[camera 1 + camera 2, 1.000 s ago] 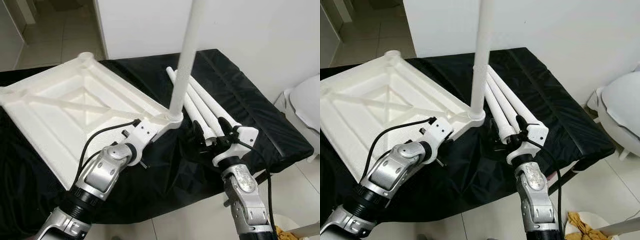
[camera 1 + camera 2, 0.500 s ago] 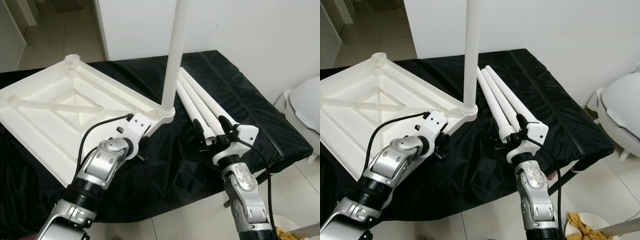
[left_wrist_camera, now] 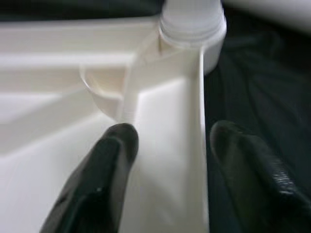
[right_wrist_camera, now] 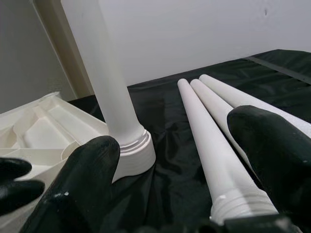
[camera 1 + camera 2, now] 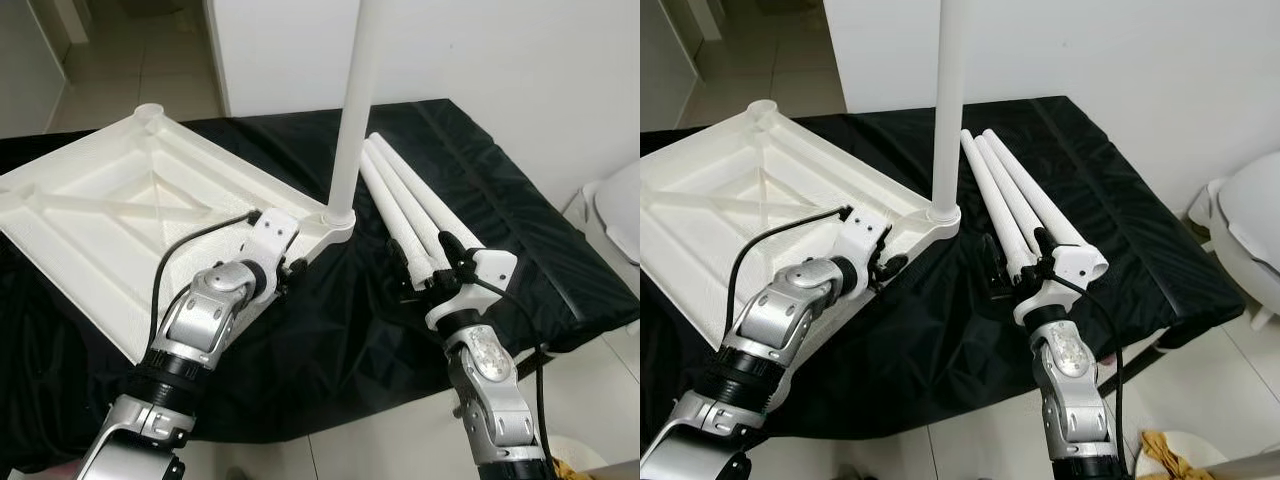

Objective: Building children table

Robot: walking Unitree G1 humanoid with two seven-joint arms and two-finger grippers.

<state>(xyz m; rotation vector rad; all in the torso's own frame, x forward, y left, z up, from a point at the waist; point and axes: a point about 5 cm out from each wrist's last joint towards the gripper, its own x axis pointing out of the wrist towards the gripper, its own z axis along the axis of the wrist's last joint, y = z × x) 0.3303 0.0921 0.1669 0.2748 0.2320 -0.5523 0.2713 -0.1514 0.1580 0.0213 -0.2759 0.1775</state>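
Note:
A white tabletop (image 5: 130,210) lies upside down on the black-covered bench (image 5: 520,240). One white leg (image 5: 352,110) stands upright in its near right corner socket (image 3: 192,29). My left gripper (image 5: 293,266) is open around the tabletop's edge near that corner, one finger on each side, as the left wrist view (image 3: 165,145) shows. Three loose white legs (image 5: 405,205) lie side by side just right of the socket. My right gripper (image 5: 425,262) hovers open at their near ends, and a threaded leg end (image 4: 243,208) sits between its spread fingers (image 4: 92,174).
A white wall runs behind the bench. A white lidded container (image 5: 1250,220) stands on the floor at the right, close to the bench's right end. Tiled floor (image 5: 380,440) lies in front, and a doorway opens at the back left.
The tabletop has shifted slightly, and the mounted leg still leans a little right. The right gripper stayed open by the loose legs.

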